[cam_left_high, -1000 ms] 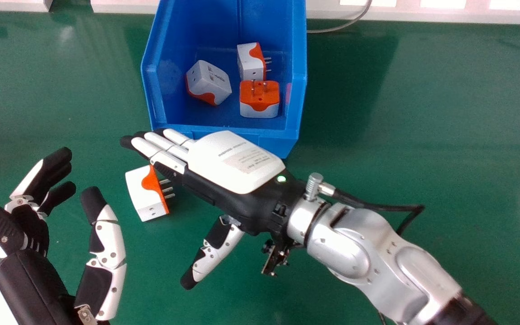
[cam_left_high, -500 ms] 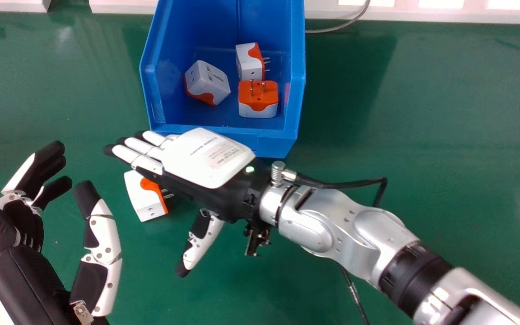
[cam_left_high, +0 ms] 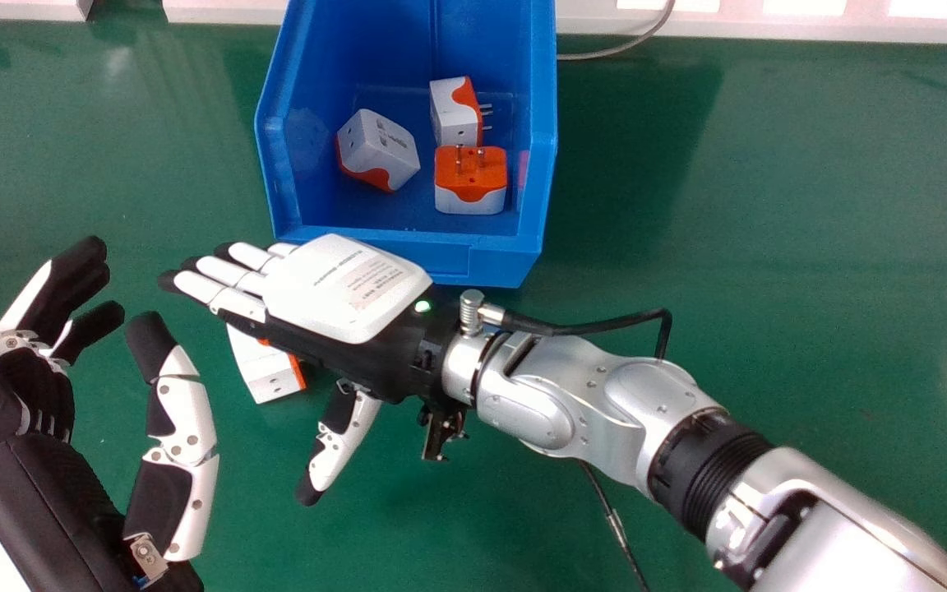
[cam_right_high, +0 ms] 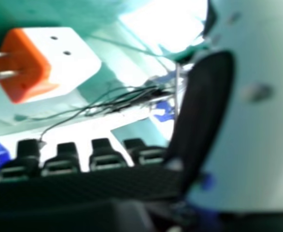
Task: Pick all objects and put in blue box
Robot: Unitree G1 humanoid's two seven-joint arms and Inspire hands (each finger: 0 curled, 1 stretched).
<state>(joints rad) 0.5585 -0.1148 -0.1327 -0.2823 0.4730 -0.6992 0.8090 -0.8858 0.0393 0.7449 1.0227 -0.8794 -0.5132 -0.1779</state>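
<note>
Note first the change of the right hand: moved leftward along the robot-side edge of the blue box, now reaching past the near-left corner, over the loose plug adapter. Compared with the earlier frames, hides more of the white-and-orange body and also the metal prongs. Fingers straight, thumb held well apart, nothing gripped: so, an open hand.

Find this adapter in the same place as before, on the green table, to the robot's side of the near-left corner of the box, not touching the box. Further left from the box, see the left hand, hardly moved, with fingers relaxed and empty.

Inside the box, count three adapters, all unmoved: one at the left, one farther back, one at the near right.

Seems to mean a change from passing the box to lining up for the last visible adapter. Probably needs lowering, then closing thumb and fingers around the body. Possible trouble: pushing the adapter away before a firm grip, or brushing the box edge.
</note>
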